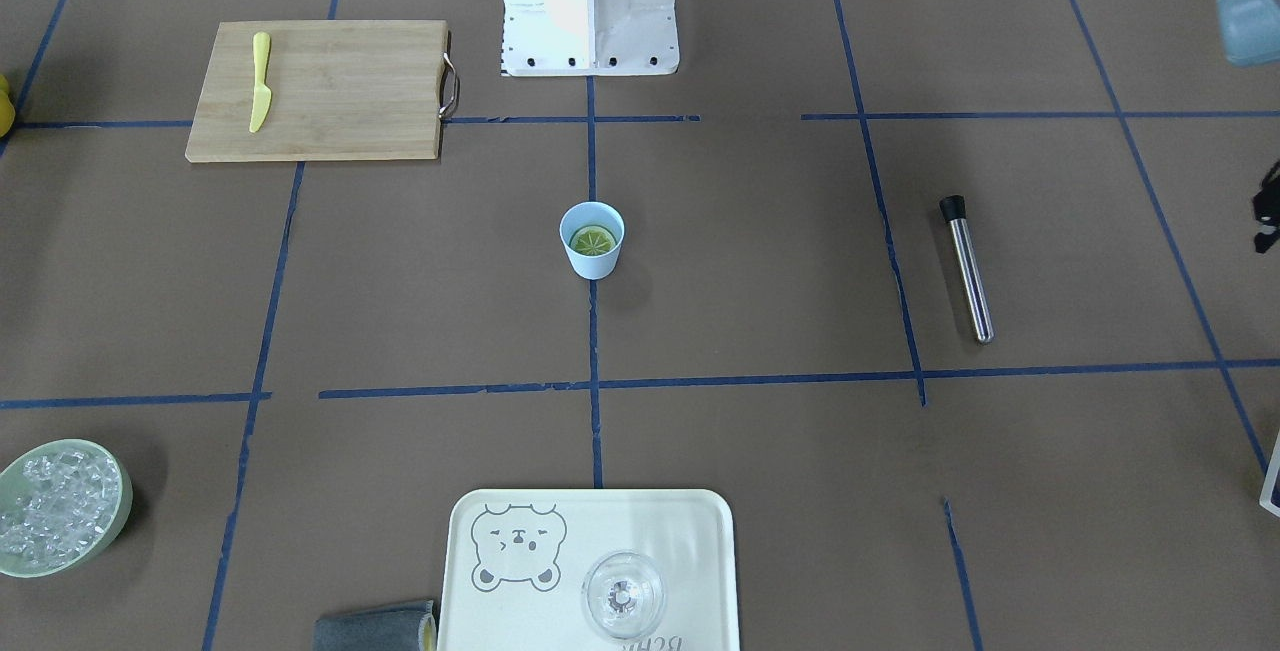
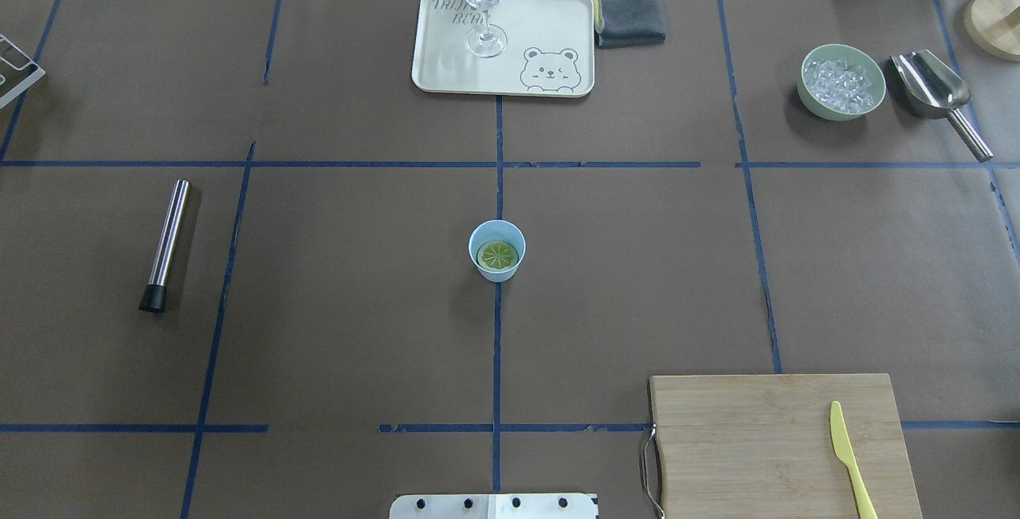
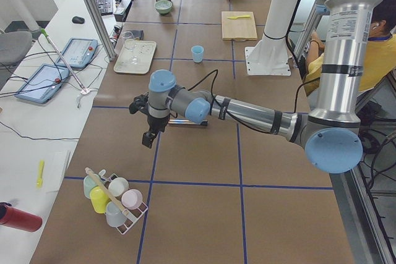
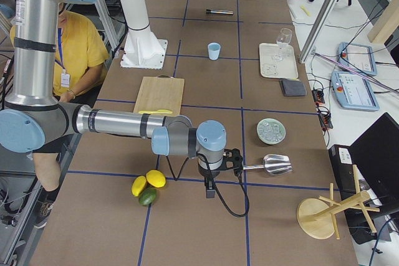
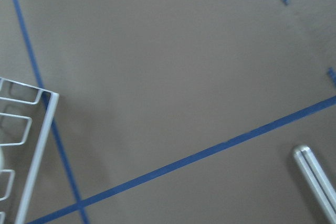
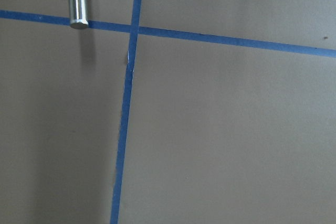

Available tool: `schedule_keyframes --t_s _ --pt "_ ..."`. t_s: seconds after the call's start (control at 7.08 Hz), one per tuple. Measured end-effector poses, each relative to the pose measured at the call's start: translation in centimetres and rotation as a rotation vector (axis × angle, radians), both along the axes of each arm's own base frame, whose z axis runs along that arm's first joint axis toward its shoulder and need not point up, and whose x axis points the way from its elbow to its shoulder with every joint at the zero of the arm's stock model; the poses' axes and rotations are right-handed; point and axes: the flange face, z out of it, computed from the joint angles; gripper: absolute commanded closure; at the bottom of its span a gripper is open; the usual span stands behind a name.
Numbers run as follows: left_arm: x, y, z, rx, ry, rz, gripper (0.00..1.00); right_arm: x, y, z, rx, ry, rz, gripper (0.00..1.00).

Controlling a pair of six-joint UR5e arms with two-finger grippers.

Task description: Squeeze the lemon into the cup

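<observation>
The light blue cup [image 2: 498,266] stands upright at the middle of the table, also in the front-facing view [image 1: 592,259]. The lemon [image 2: 497,255] half lies inside it, pale cut face up [image 1: 592,240]. My left gripper [image 3: 148,138] shows only in the exterior left view, far from the cup above the table near a rack of cups; I cannot tell if it is open or shut. My right gripper [image 4: 210,190] shows only in the exterior right view, far from the cup beside a metal scoop; I cannot tell its state. The wrist views show no fingers.
A wooden cutting board [image 2: 749,439] with a yellow plastic knife [image 2: 849,459] lies near right. A steel muddler [image 2: 165,244] lies left. A tray [image 2: 446,64] holds a clear glass [image 2: 484,1]. A green ice bowl [image 2: 837,113] and scoop [image 2: 932,84] sit far right.
</observation>
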Motion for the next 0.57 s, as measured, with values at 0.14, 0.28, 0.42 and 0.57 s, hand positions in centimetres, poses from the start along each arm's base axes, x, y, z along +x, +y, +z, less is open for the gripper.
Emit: schedule_keyframes --t_s 0.14,0.28,0.42,0.57 --pt "-4.6 1.0 2.4 -0.085 -0.004 -0.046 0.00 0.0 0.0 0.1 -0.001 0.000 0.000 0.00" --pt "-8.2 2.7 3.8 -0.141 0.007 -0.100 0.00 0.0 0.0 0.0 -0.001 0.000 0.000 0.00" --pt "-9.8 4.4 5.0 -0.183 0.036 -0.129 0.00 0.0 0.0 -0.1 0.001 0.000 0.000 0.00" --pt "-10.2 5.3 5.6 -0.205 0.070 -0.137 0.00 0.0 0.0 -0.1 0.003 0.000 0.000 0.00"
